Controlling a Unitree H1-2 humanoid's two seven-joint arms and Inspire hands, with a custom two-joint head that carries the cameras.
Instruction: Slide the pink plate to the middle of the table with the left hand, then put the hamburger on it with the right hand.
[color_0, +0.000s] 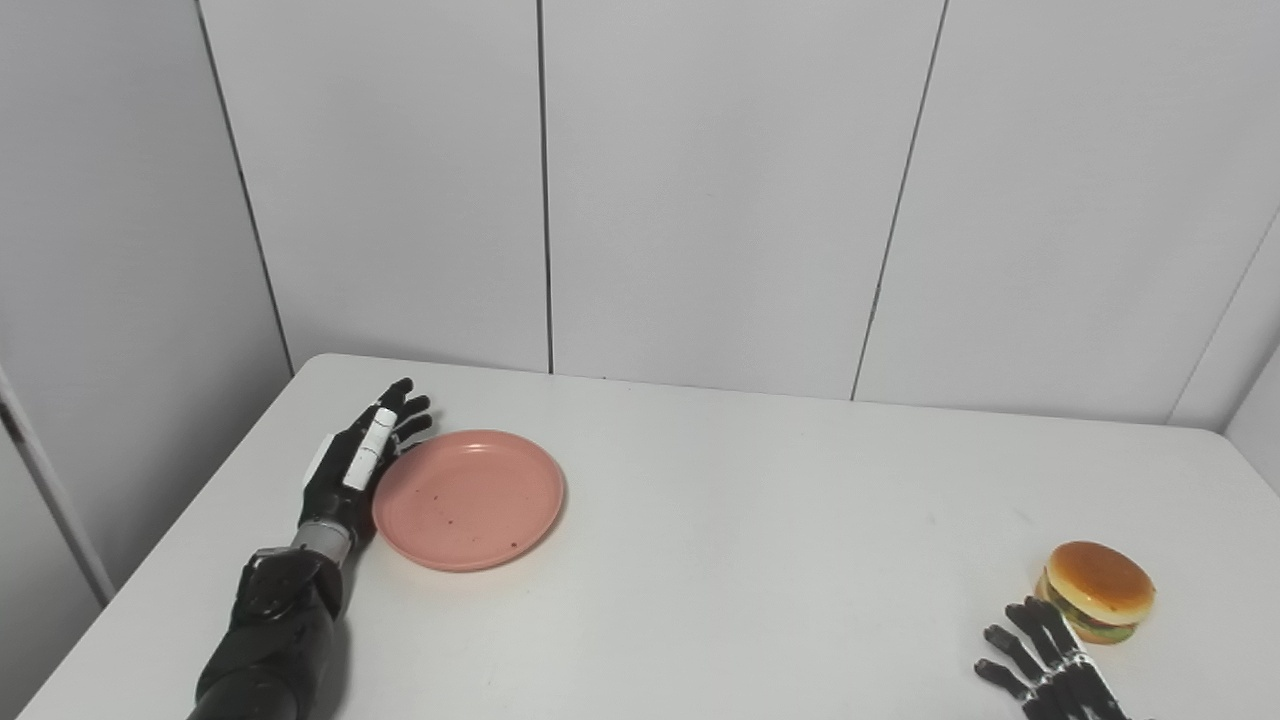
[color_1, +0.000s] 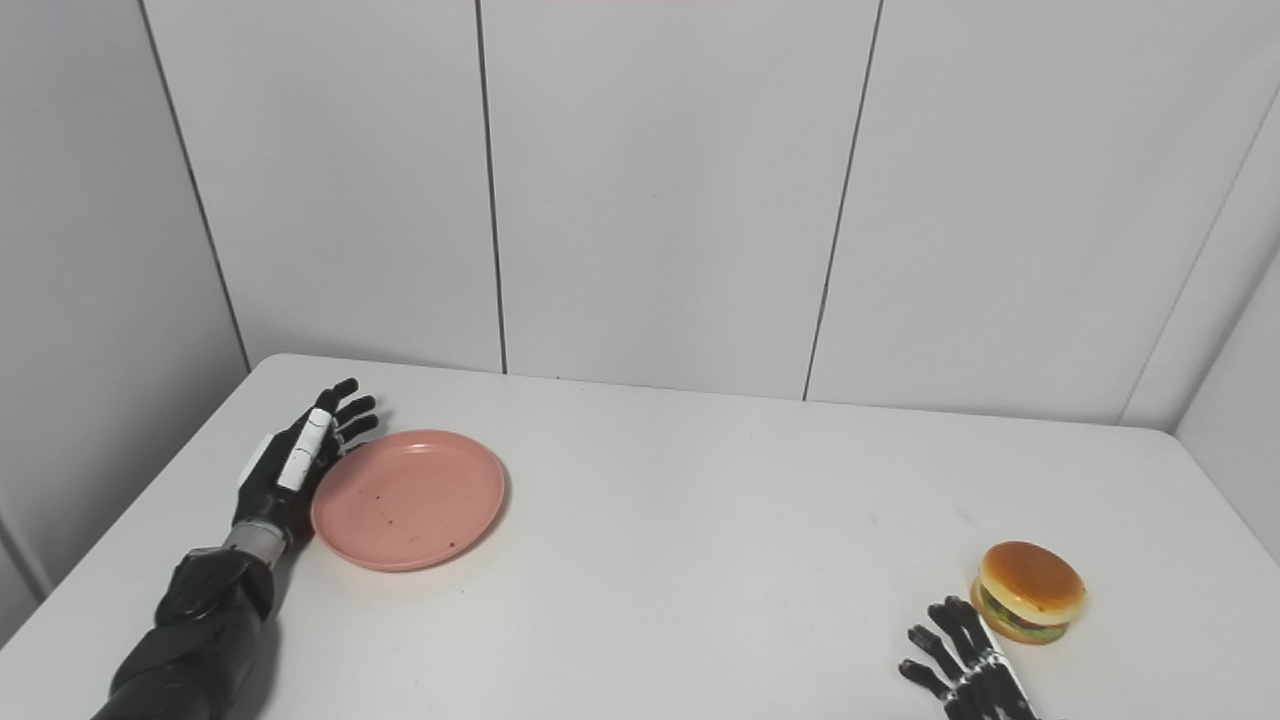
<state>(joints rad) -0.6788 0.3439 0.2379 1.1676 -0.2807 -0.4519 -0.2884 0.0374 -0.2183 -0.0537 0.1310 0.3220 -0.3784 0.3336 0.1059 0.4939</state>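
Pink plate, left eye view: pink plate (color_0: 468, 499) lies lower left of centre, on the table (color_0: 760, 560), empty.
Left hand, left eye view: left hand (color_0: 355, 462) stands edge-on against the plate's left rim, fingers straight and apart, gripping nothing; the plate lies to its right, so the push should run rightward.
Hamburger, right eye view: hamburger (color_1: 1031, 591) sits lower right.
Right hand, right eye view: right hand (color_1: 965, 668) waits just left of and below it, fingers spread, empty.

Matt pink plate (color_0: 468, 498) — speckled, glossy hamburger (color_0: 1098, 590) bun, smooth white table (color_0: 760, 560) — matt
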